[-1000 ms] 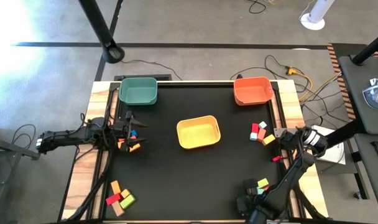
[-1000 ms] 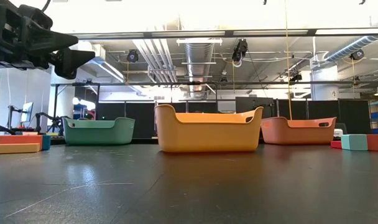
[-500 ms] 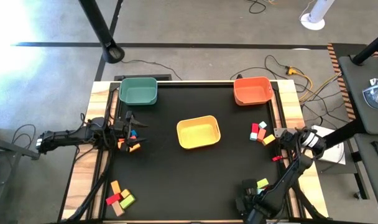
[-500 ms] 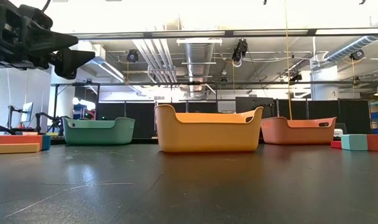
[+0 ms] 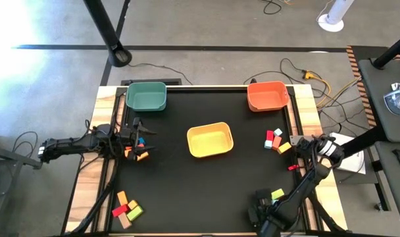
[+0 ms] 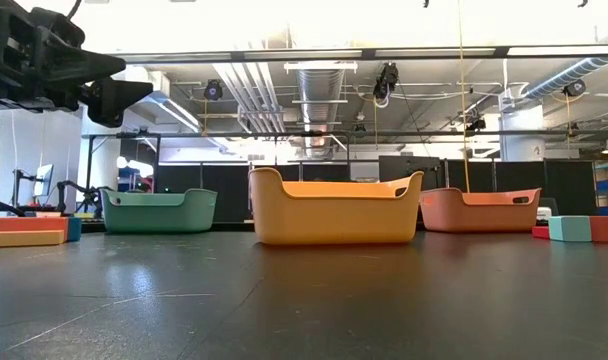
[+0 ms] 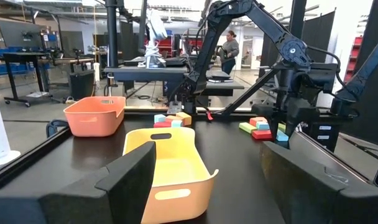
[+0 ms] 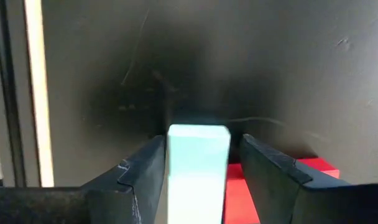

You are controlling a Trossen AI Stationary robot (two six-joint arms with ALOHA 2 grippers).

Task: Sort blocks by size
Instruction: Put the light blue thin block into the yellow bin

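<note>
The right end effector (image 8: 198,180) has a pale green block (image 8: 198,163) between its fingers, not yet gripped — the left end effector (image 7: 207,180) hangs open.

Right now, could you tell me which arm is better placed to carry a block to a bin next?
The right: its end effector already has a pale blue-green block between its fingers, not yet gripped; the left end effector is open and empty.

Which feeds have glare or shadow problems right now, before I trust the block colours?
High view: floor at far left blown out white. Low view: ceiling overexposed, black tabletop shows sheen. Right wrist view: dark shadow on the mat ahead of the right gripper, and the block between its fingers looks washed-out pale. Left wrist view: evenly lit.
</note>
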